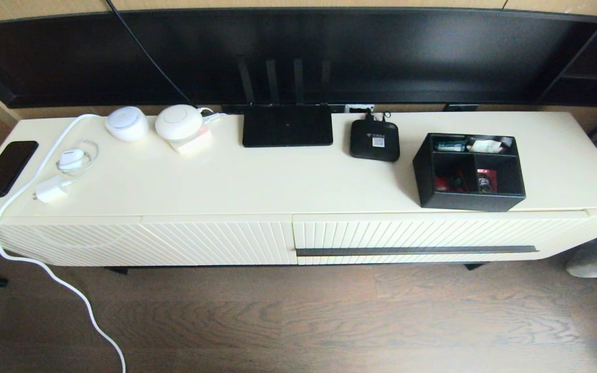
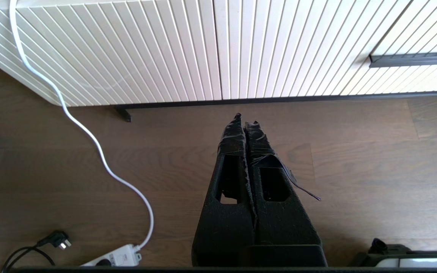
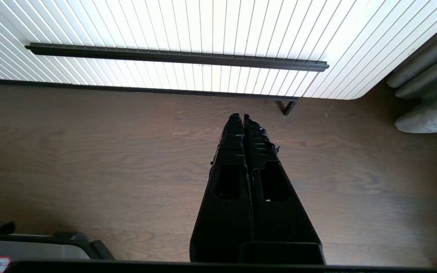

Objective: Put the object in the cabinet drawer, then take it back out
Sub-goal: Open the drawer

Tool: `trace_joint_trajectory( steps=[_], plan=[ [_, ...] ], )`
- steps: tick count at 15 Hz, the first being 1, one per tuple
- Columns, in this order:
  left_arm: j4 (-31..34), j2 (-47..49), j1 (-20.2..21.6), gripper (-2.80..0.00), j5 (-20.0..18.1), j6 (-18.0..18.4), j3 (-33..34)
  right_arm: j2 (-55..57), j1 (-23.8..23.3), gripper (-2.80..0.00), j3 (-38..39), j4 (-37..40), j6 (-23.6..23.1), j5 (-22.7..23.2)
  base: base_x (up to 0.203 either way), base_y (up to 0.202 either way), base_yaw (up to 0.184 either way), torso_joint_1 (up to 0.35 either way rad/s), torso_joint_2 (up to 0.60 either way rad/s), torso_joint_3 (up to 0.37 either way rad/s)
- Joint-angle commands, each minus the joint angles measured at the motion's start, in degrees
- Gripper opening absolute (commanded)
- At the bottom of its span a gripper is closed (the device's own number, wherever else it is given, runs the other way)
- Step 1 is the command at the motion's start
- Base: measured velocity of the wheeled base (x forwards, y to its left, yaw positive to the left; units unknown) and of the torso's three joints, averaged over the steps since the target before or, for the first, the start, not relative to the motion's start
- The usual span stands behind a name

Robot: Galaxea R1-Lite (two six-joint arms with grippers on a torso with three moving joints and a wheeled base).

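Observation:
The black organiser box stands on the cabinet top at the right, with small red, green and white items in its three compartments. Just below it the cabinet drawer is closed, its long dark handle bar running across the ribbed front; that handle bar also shows in the right wrist view. Neither arm shows in the head view. My left gripper hangs shut and empty over the wooden floor before the cabinet's left front. My right gripper hangs shut and empty over the floor, short of the drawer front.
On the cabinet top lie a black router with antennas, a small black device, two white round devices, a charger and a phone. A white cable trails to a power strip on the floor.

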Motion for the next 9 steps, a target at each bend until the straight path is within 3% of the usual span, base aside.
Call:
trace_joint_trajectory(
  steps=[1, 9],
  plan=[
    [0.0, 0.1, 0.0, -2.8, 0.0, 0.0, 0.0, 0.0, 0.0, -2.8, 0.0, 0.0, -1.0, 0.0, 0.0, 0.0, 0.0, 0.0, 0.0, 0.0],
    [0.0, 0.1, 0.0, -2.8, 0.0, 0.0, 0.0, 0.0, 0.0, -2.8, 0.1, 0.1, -0.9, -0.2, 0.0, 0.0, 0.0, 0.0, 0.0, 0.0]
  ],
)
